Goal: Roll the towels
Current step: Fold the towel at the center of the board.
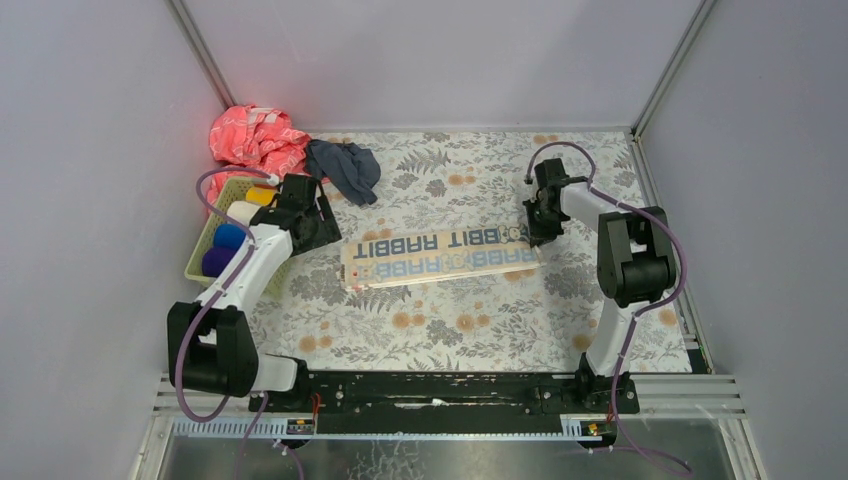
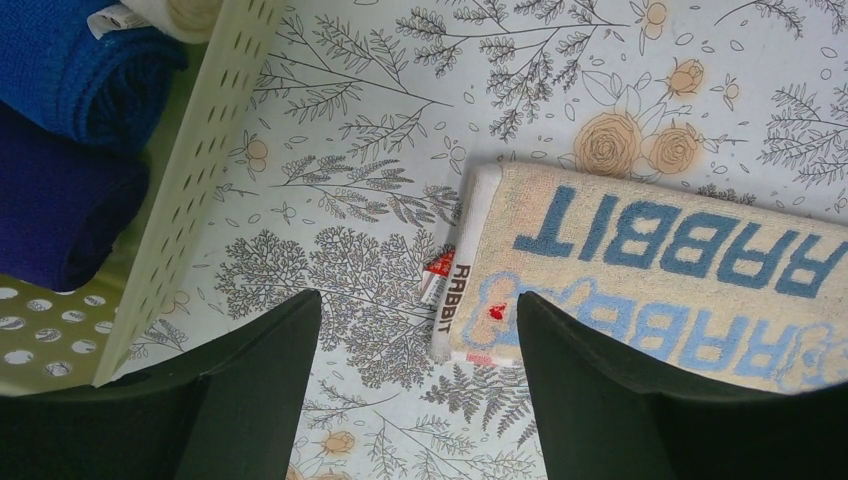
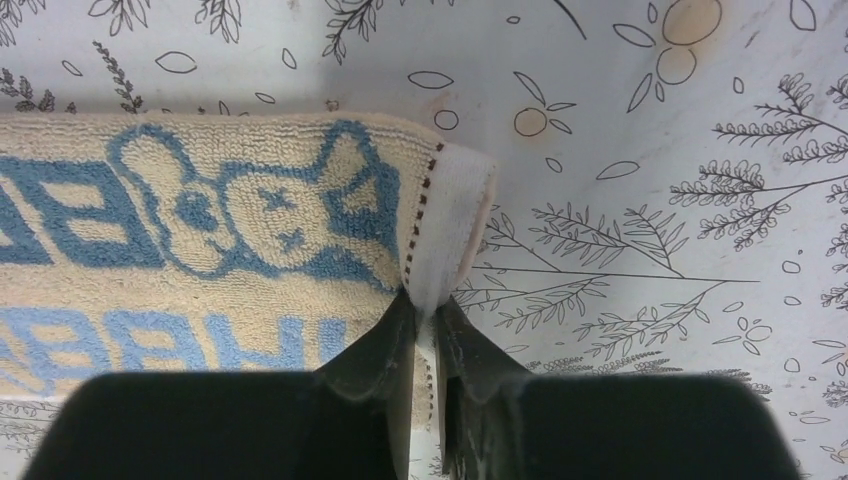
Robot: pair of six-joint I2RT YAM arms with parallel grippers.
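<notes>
The cream "RABBIT" towel [image 1: 440, 256] lies folded into a long strip across the middle of the floral surface. My right gripper [image 1: 531, 232] is shut on the white hem at the towel's right end; the right wrist view shows the fingertips [image 3: 400, 320] pinching the hem by the towel's rabbit face [image 3: 250, 205]. My left gripper [image 1: 325, 228] is open and empty just left of the towel's left end [image 2: 640, 265], well above the table. The dark grey-blue towel [image 1: 345, 168] lies crumpled at the back.
A green perforated basket [image 1: 197, 258] at the left holds yellow [image 1: 262, 195], white [image 1: 243, 211], blue [image 1: 229, 236] and purple [image 1: 216, 262] rolls; its wall [image 2: 190, 180] is close to my left finger. A pink cloth [image 1: 255, 135] lies bunched in the back left corner.
</notes>
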